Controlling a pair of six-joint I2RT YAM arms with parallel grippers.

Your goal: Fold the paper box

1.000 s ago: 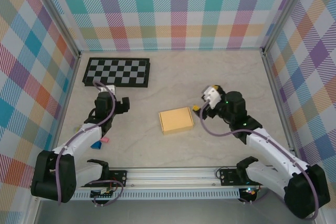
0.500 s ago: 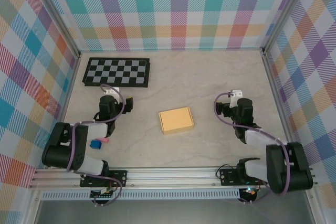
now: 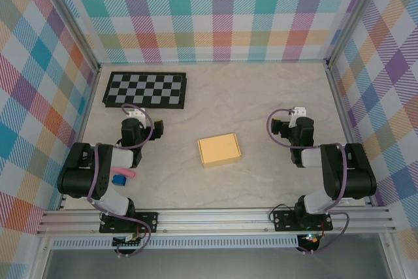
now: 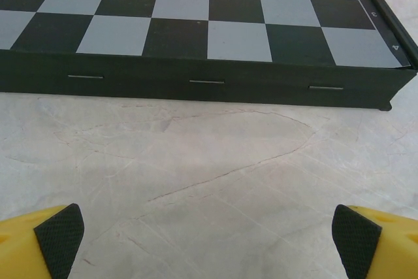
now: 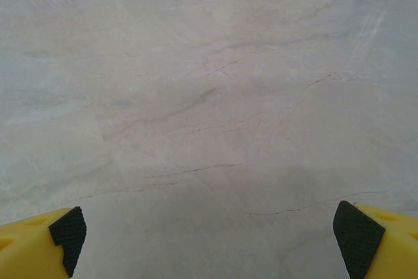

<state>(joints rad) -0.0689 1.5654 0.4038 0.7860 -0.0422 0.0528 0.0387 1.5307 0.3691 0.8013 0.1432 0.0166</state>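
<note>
Pulling back from the paper box (image 3: 219,149), both arms have folded home. The left gripper (image 4: 209,233) and right gripper (image 5: 208,230) stand wide open, empty. The box lies flat and closed mid-table (image 3: 261,89), so the folding seems finished.

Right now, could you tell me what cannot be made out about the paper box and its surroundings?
- paper box, top view: its closing flaps and underside are hidden beneath its own upper face, and the seams are too small to judge.
- pink and blue items, top view: too small to identify.
- checkerboard, left wrist view: cut off by the top and left edges.
- left gripper and right gripper, wrist views: open, with the fingers cut off by the bottom edge.
</note>
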